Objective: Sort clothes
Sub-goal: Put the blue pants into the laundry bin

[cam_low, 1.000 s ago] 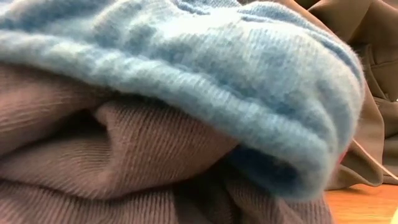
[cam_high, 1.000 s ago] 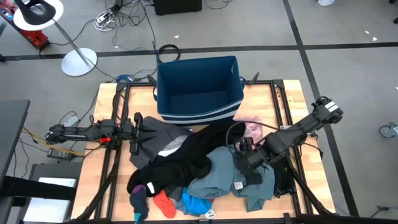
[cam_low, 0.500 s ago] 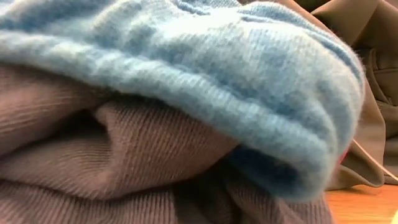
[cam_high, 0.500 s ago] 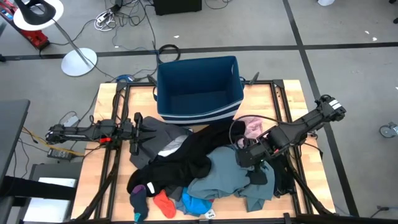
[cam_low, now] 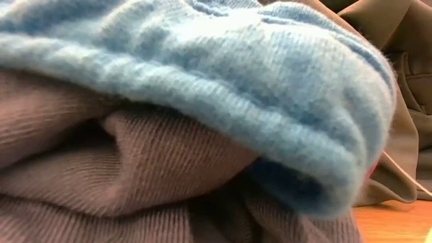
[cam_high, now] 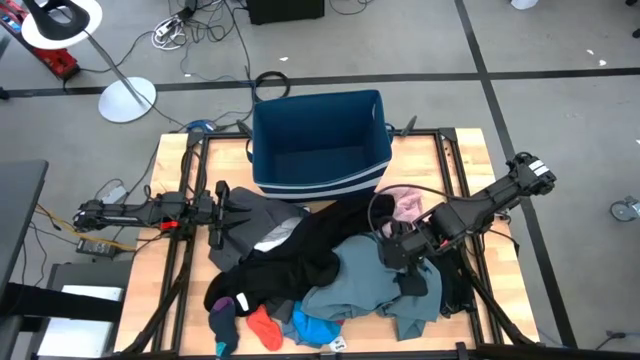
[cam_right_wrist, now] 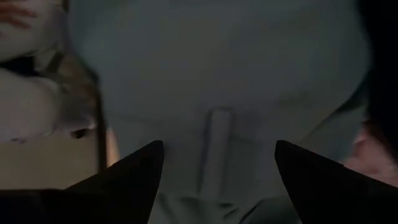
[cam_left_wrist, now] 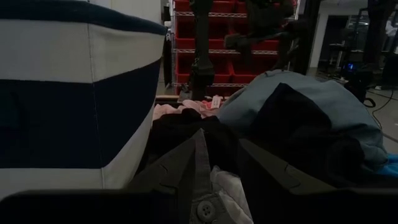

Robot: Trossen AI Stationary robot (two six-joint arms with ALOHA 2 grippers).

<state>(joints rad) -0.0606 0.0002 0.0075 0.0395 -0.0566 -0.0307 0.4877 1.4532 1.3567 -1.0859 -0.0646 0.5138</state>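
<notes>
The clothes lie heaped on the wooden table (cam_high: 150,270): a black garment (cam_high: 300,250), a dark grey one (cam_high: 255,215), a grey-teal one (cam_high: 360,280), a pale pink one (cam_high: 405,207). Small orange-red (cam_high: 265,328) and bright blue (cam_high: 315,328) pieces lie at the near edge. My right gripper (cam_high: 392,252) hangs open over the grey-teal garment (cam_right_wrist: 217,81), pointing steeply down, fingers apart above the cloth. My left gripper (cam_high: 218,215) lies level at the pile's left side, open, with the dark grey garment (cam_left_wrist: 214,193) low between its fingers.
A blue fabric bin (cam_high: 320,140) with white stripes stands at the table's far edge, right behind the pile. In the low view a blue knit piece (cam_low: 202,81) and ribbed grey-brown cloth (cam_low: 135,169) fill the picture. Bare wood shows left of the pile.
My right gripper has turned at the wrist above the grey-teal garment and risen slightly, and is still moving. It stays open. The clothes have not moved.
</notes>
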